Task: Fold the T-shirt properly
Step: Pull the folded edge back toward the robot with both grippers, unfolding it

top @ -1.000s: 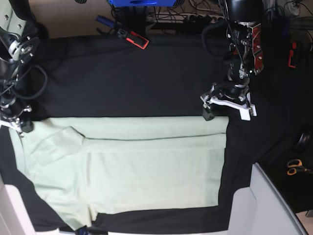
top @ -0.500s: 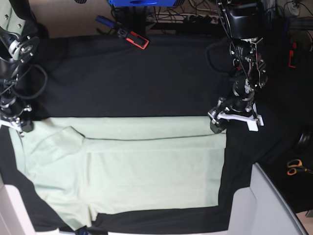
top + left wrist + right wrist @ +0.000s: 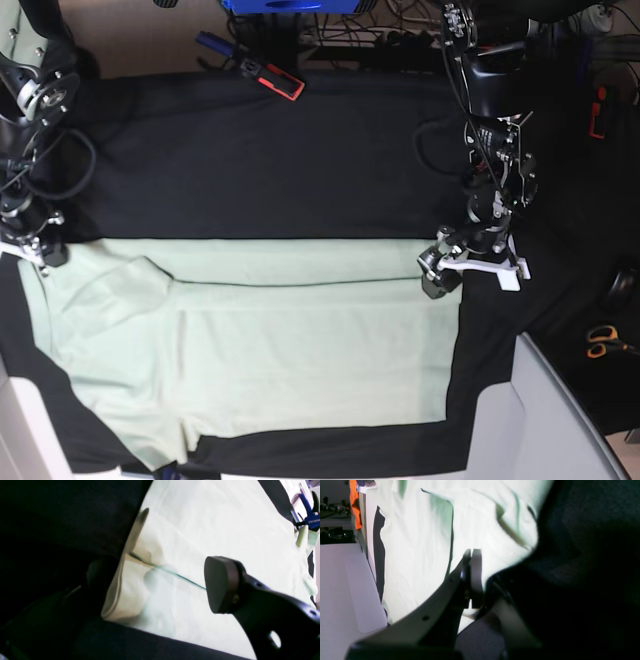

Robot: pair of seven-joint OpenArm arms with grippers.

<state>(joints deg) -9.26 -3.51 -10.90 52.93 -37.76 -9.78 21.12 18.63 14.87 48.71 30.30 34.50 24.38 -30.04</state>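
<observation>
1. The T-shirt (image 3: 300, 330) lies flat across the lower middle of the base view on the black cloth (image 3: 250, 150), partly folded, with a fold line running across its upper part.
2. Risk: the left gripper (image 3: 470, 272) at the shirt's upper right corner may pinch only the top layer, or catch the cloth beneath as well. Either way the fold would drag crooked.
3. Risk: the right gripper (image 3: 38, 252) at the upper left corner looks to have little fabric between its jaws. A pull could slip the corner free and leave that side sagging.
4. Left jaws: wide apart and holding nothing. One pad (image 3: 220, 587) hovers over the hem corner.
5. Right jaws: pressed together at the shirt's edge. Whether fabric is actually caught between them I cannot tell.
</observation>
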